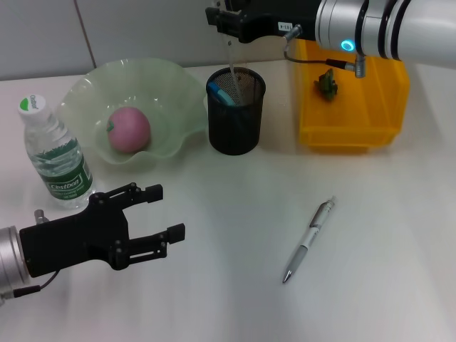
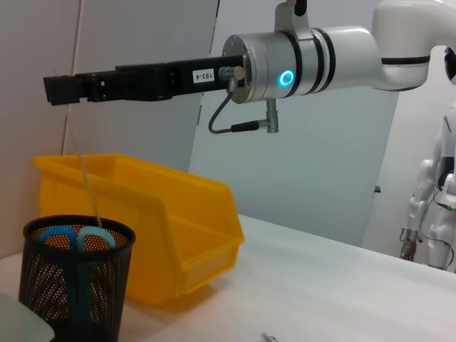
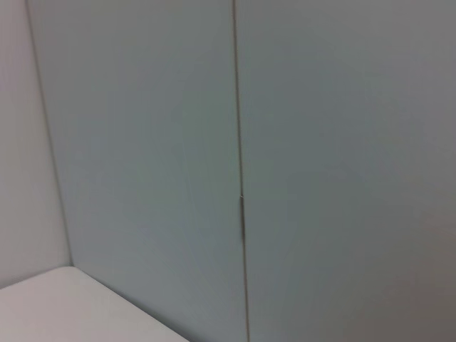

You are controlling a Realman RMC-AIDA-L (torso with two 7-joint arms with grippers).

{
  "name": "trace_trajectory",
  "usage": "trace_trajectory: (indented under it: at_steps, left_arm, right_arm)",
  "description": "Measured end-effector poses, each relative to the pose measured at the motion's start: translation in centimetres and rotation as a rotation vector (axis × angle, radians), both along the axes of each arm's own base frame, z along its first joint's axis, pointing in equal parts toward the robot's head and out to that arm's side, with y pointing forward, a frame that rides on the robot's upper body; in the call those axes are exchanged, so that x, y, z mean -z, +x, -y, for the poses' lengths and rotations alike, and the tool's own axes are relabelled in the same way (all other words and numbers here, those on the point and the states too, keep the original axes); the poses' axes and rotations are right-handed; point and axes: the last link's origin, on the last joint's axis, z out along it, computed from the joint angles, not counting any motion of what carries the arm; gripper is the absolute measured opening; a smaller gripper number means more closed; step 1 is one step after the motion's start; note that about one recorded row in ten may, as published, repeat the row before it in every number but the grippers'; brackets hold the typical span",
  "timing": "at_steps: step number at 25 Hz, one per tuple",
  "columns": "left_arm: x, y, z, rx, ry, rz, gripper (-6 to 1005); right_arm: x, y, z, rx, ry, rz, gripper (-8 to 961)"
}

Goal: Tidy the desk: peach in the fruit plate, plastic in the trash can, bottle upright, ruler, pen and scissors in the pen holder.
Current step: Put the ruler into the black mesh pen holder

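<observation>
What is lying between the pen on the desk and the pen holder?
Nothing visible. The pen lies alone, with only bare desk between it and the pen holder. The left gripper hovers off to the side, and the right gripper is above the holder, not in the path.

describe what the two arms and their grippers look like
The right arm is glossy white with black joint bands, a glowing blue ring light and a thin dark cable looping under the wrist. Its right gripper is a long black body carrying a small white label. The left gripper is matte black and blocky with slim black fingers, mounted on a silver wrist with a thin cable.
</observation>
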Motion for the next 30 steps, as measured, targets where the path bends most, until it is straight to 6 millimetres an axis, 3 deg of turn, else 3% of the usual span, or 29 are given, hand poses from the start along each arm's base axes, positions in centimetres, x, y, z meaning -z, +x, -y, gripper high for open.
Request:
trace_trajectory:
  at_steps: [30]
  left_arm:
    - [-0.26,-0.10,0.22,0.002,-0.004,0.008,814]
  right_arm:
    - [0.61,0.87,-0.04,0.038,-0.027,0.021,541]
